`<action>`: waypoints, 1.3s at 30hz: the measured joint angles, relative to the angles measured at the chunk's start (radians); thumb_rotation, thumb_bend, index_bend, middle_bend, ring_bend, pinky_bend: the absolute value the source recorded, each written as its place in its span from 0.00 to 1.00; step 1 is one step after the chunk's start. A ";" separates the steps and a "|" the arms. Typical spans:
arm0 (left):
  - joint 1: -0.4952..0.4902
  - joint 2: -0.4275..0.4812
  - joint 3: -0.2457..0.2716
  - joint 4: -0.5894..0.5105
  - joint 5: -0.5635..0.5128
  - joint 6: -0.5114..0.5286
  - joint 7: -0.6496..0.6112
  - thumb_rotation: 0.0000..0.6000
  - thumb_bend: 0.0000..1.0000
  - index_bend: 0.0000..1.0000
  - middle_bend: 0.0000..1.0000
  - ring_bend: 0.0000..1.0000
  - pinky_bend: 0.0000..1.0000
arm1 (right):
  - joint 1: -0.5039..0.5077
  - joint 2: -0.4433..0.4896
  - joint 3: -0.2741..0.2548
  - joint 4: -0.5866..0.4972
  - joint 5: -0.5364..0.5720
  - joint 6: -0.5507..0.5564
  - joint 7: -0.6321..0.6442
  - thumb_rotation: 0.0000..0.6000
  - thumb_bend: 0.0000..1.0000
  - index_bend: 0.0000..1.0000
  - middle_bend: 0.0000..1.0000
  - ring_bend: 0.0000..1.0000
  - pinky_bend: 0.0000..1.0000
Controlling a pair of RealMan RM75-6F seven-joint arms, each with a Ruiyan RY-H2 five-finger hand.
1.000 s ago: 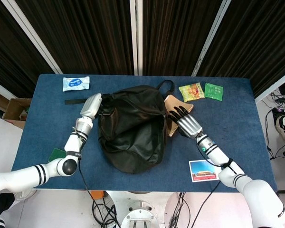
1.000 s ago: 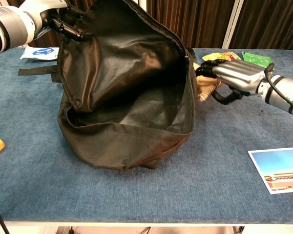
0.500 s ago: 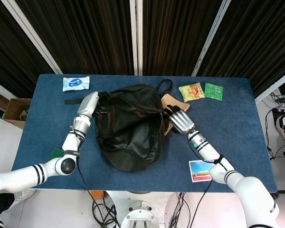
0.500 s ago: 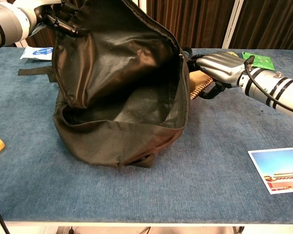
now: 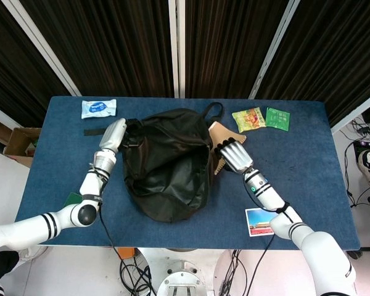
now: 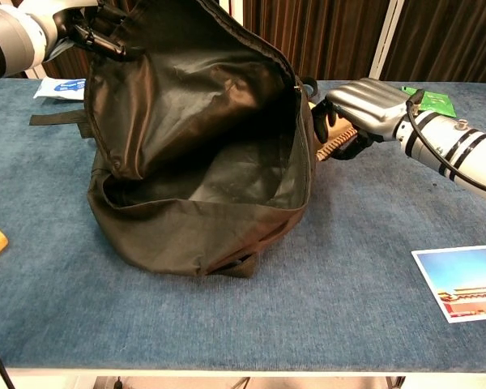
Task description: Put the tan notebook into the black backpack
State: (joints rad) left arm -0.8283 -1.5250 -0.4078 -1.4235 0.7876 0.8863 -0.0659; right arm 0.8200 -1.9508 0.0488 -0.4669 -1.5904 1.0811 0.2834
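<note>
The black backpack (image 5: 168,163) (image 6: 198,154) lies in the middle of the blue table with its mouth gaping toward the chest camera. My left hand (image 5: 115,134) (image 6: 87,31) grips the upper rim and holds the flap up. The tan notebook (image 5: 218,133) (image 6: 330,139), spiral-bound, is tilted against the backpack's right side, mostly outside the opening. My right hand (image 5: 233,156) (image 6: 363,109) grips the notebook from above, right at the backpack's right rim.
A postcard (image 5: 263,221) (image 6: 462,282) lies near the front right. A yellow snack packet (image 5: 248,118) and green packet (image 5: 277,118) sit at the back right. A white wipes pack (image 5: 98,108) lies back left. A green object (image 5: 73,200) rests by my left arm.
My right hand has closed further on the notebook at the backpack's right rim. The backpack shifted slightly left; my left hand keeps the flap raised.
</note>
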 measured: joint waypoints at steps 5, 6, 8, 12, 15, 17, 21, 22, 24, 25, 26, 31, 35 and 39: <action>0.004 0.007 0.003 -0.016 0.007 0.008 0.005 1.00 0.52 0.66 0.59 0.54 0.43 | -0.046 0.007 -0.019 0.012 -0.012 0.076 -0.005 1.00 0.33 0.90 0.73 0.61 0.53; 0.005 0.009 0.003 -0.019 0.008 0.010 0.007 1.00 0.52 0.66 0.59 0.54 0.43 | -0.063 0.011 -0.024 0.015 -0.016 0.104 -0.006 1.00 0.34 0.91 0.74 0.62 0.54; 0.007 0.011 0.003 -0.027 0.008 0.016 0.009 1.00 0.52 0.66 0.59 0.54 0.43 | -0.093 0.019 -0.033 0.017 -0.022 0.151 -0.007 1.00 0.38 0.93 0.75 0.63 0.55; 0.011 0.019 0.003 -0.052 0.009 0.029 0.017 1.00 0.52 0.66 0.59 0.54 0.43 | -0.160 0.048 -0.054 0.014 -0.043 0.286 -0.007 1.00 0.49 0.97 0.78 0.67 0.58; 0.016 0.032 0.002 -0.081 0.005 0.039 0.027 1.00 0.52 0.66 0.59 0.54 0.43 | -0.205 0.075 -0.065 0.007 -0.062 0.413 -0.009 1.00 0.54 0.99 0.80 0.69 0.61; 0.018 0.042 0.000 -0.105 0.001 0.048 0.036 1.00 0.52 0.66 0.59 0.54 0.43 | -0.232 0.094 -0.069 -0.001 -0.074 0.498 -0.009 1.00 0.56 1.00 0.81 0.70 0.62; 0.018 0.061 -0.007 -0.147 -0.025 0.056 0.056 1.00 0.52 0.66 0.59 0.54 0.43 | -0.283 0.151 -0.076 -0.042 -0.109 0.695 -0.013 1.00 0.57 1.00 0.82 0.71 0.63; 0.016 0.067 -0.010 -0.158 -0.038 0.056 0.062 1.00 0.52 0.66 0.59 0.54 0.43 | -0.290 0.165 -0.077 -0.057 -0.120 0.734 -0.015 1.00 0.57 1.00 0.82 0.71 0.64; 0.012 0.075 -0.017 -0.173 -0.061 0.054 0.070 1.00 0.52 0.66 0.59 0.54 0.43 | -0.299 0.198 -0.079 -0.104 -0.151 0.817 -0.028 1.00 0.57 1.00 0.82 0.71 0.65; 0.008 0.081 -0.021 -0.183 -0.078 0.052 0.077 1.00 0.52 0.66 0.59 0.54 0.43 | -0.299 0.211 -0.080 -0.129 -0.165 0.846 -0.036 1.00 0.57 1.00 0.83 0.71 0.65; 0.004 0.086 -0.024 -0.192 -0.090 0.050 0.083 1.00 0.52 0.66 0.59 0.54 0.43 | -0.299 0.223 -0.080 -0.156 -0.180 0.869 -0.046 1.00 0.56 1.00 0.83 0.71 0.65; -0.026 0.113 -0.042 -0.226 -0.156 0.044 0.125 1.00 0.52 0.66 0.59 0.54 0.43 | -0.270 0.277 -0.079 -0.335 -0.263 0.932 -0.107 1.00 0.54 1.00 0.83 0.72 0.65; -0.052 0.131 -0.059 -0.237 -0.211 0.043 0.149 1.00 0.52 0.66 0.59 0.54 0.43 | -0.226 0.302 -0.078 -0.473 -0.334 0.922 -0.152 1.00 0.54 1.00 0.83 0.72 0.66; -0.076 0.145 -0.066 -0.244 -0.252 0.043 0.173 1.00 0.52 0.66 0.59 0.54 0.43 | -0.163 0.309 -0.076 -0.583 -0.416 0.879 -0.185 1.00 0.52 1.00 0.83 0.72 0.66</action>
State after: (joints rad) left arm -0.9042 -1.3800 -0.4733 -1.6674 0.5358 0.9289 0.1073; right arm 0.6568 -1.6416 -0.0270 -1.0500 -2.0067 1.9604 0.0979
